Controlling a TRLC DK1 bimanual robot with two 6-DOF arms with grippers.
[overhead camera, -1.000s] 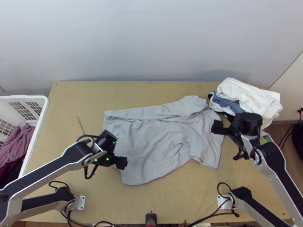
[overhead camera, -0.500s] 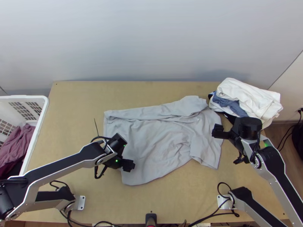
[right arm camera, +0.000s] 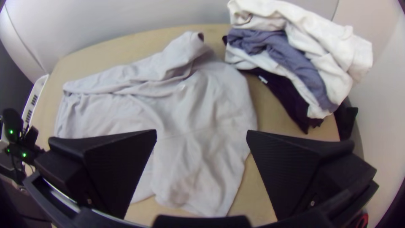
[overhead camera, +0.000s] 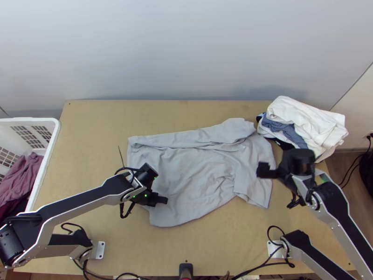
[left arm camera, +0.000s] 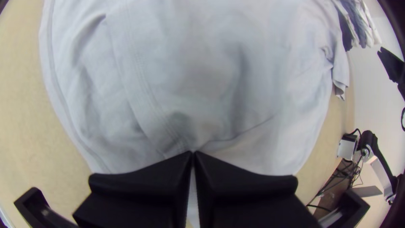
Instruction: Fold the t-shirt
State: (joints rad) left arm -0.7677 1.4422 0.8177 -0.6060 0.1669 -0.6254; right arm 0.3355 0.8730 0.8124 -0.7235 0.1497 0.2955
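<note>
The grey t-shirt (overhead camera: pixel 200 172) was laid beside the laundry pile (overhead camera: pixel 310 121), pinched by the closed left gripper (left arm camera: pixel 193 155); the right gripper (right arm camera: pixel 201 132) was widely opened, empty. Slippage was risked by shallow pinching.

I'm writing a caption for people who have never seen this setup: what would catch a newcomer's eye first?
Probably the grey t-shirt, spread rumpled across the middle of the table, with the left gripper closed on its cloth near the lower-left part in the top view. Next, the heap of mostly white clothes at the table's far right corner, and the open right gripper by the shirt's right side.
</note>
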